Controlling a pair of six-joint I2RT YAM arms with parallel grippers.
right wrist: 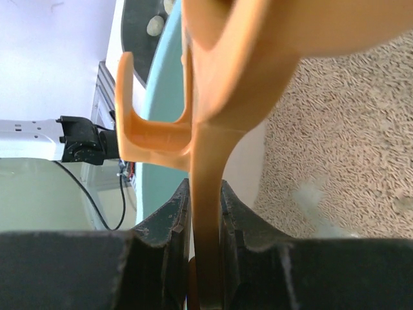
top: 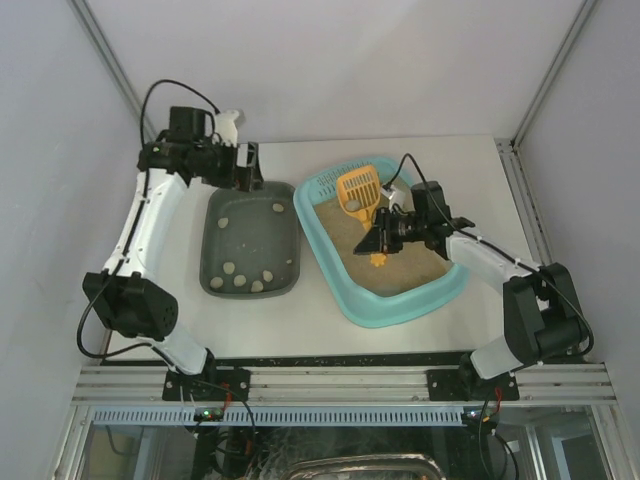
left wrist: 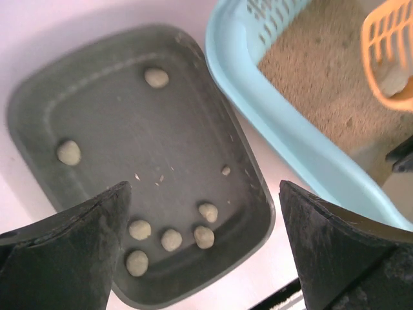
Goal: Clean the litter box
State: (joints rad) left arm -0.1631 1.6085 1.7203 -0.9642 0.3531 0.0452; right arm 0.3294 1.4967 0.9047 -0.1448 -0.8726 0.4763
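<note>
The light-turquoise litter box [top: 400, 308] holds beige litter [top: 410, 265] at centre right. My right gripper [top: 386, 236] is shut on the handle of an orange slotted scoop [top: 360, 188], held over the box's far end with a pale clump [top: 352, 205] in it. In the right wrist view the handle [right wrist: 210, 161] is pinched between the fingers, above the litter [right wrist: 348, 142]. My left gripper [top: 245, 166] is open and empty above the far end of the dark tray [top: 250, 235]. The left wrist view shows the box rim [left wrist: 258, 110] and scoop [left wrist: 390, 51].
The dark grey-green tray [left wrist: 129, 129] lies left of the litter box, almost touching it, with several pale clumps [left wrist: 170, 239] mostly at its near end. White walls enclose the table on three sides. A metal rail [top: 340, 380] runs along the near edge.
</note>
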